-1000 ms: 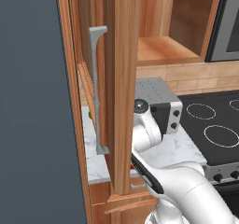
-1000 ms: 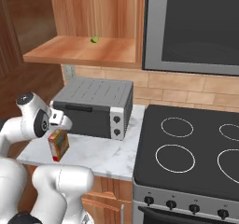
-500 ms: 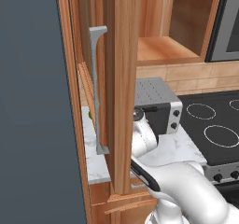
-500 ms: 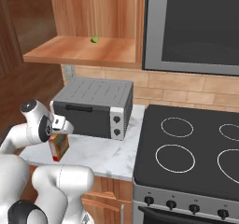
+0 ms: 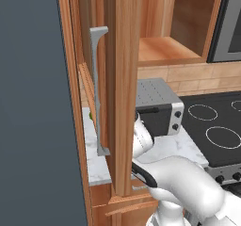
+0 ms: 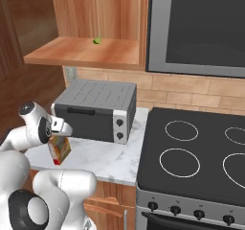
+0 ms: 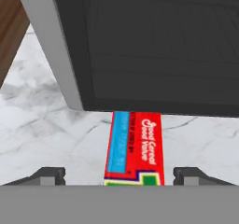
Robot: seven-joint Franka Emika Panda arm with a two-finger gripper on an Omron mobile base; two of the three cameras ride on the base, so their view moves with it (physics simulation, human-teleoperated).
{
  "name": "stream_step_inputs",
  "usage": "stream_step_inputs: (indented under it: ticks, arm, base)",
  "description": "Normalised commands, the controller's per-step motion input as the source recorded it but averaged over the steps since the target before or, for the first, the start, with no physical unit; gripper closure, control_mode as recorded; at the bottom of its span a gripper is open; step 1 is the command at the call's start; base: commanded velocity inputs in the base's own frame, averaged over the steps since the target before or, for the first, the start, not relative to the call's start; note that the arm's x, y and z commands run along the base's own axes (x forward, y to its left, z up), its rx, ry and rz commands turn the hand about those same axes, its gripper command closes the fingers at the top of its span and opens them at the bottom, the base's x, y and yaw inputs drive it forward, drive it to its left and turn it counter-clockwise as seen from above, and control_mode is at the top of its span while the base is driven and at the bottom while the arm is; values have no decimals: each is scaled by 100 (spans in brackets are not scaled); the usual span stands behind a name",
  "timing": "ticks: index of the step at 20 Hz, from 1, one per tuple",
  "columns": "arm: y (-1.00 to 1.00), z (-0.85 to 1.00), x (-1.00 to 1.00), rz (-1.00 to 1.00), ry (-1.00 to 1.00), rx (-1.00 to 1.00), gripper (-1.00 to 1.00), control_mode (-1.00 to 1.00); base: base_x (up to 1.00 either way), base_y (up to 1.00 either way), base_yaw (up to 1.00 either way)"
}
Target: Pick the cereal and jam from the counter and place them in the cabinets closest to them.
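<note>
The cereal (image 7: 134,148) sits straight ahead of my gripper (image 7: 120,175), centred between the two fingertips (image 7: 49,175), with clear marble showing on either side, so the jaws stand wide and touch nothing yet. From the hand view its long red face runs directly away from me, narrow side across the gap, which suits a squeeze from both sides. In the right base view the cereal (image 6: 59,150) stands on the counter (image 6: 103,159) just under the hand, a little tilted as seen from there. Just beyond the box the toaster oven (image 7: 154,45) walls off the far side, near or touching; I cannot tell which. I judge any push forward risks hitting it. The cabinets (image 6: 81,51) are up above the hand, with a small green thing (image 6: 97,40) on the shelf.
</note>
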Motion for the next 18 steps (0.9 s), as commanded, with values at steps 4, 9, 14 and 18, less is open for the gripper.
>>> stream_step_inputs:
  ticks: [4, 9, 14, 18]
  arm:
    - [1, -4, 1, 0, 1, 0, 100, -100]
    - [0, 4, -1, 0, -2, 0, 100, -100]
    - [-2, 35, -9, 0, -4, 1, 100, -100]
    - [-9, 51, -16, 0, -3, 2, 100, -100]
  base:
    - [0, 0, 0]
    - [0, 0, 0]
    - [0, 0, 0]
    - [0, 0, 0]
